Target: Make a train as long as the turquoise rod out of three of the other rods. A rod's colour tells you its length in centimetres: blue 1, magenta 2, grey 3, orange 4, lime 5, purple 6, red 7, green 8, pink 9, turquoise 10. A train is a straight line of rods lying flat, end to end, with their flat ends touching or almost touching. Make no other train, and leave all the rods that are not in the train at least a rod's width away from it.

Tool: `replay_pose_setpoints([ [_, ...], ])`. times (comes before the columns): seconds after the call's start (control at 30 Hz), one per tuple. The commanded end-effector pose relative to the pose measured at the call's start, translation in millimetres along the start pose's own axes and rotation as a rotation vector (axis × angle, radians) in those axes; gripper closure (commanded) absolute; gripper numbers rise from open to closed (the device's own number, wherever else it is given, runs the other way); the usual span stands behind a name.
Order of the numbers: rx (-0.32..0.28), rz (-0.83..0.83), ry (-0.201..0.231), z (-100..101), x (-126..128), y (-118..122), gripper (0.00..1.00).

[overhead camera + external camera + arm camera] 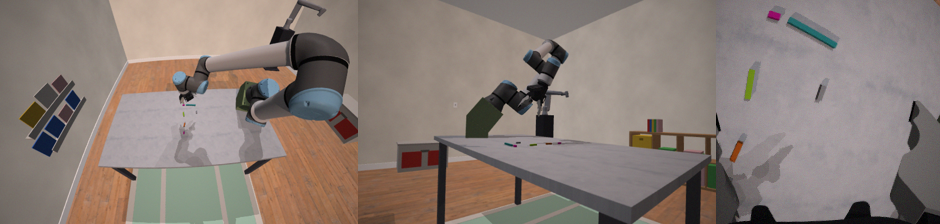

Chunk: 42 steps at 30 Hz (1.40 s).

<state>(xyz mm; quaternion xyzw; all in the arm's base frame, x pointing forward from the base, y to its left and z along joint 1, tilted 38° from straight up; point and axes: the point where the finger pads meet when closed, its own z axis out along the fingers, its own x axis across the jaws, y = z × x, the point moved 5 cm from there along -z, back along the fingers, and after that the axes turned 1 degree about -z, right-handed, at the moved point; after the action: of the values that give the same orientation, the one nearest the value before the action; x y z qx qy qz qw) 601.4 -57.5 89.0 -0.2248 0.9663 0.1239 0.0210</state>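
Claw (538,109) hanging high above counter (603,168), spread fully wide; gripping nothing, touching nothing; turquoise rod (812,32) lying flat below.

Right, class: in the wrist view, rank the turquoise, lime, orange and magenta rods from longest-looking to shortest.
1. Turquoise rod, plainly longest.
2. Lime rod.
3. Orange rod, though the frame edge may hide part of it.
4. Magenta rod, shortest.
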Motion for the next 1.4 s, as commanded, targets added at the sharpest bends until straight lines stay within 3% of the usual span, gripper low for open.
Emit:
replay_pose_setpoints([
  [0.0,-0.026,0.164,-0.021,14.8,11.1,-3.5,0.0],
  [0.7,-0.138,0.681,-0.063,54.8,45.4,-9.4,0.0],
  [1.37,-0.25,1.114,-0.071,83.4,70.5,-7.2,0.0],
])
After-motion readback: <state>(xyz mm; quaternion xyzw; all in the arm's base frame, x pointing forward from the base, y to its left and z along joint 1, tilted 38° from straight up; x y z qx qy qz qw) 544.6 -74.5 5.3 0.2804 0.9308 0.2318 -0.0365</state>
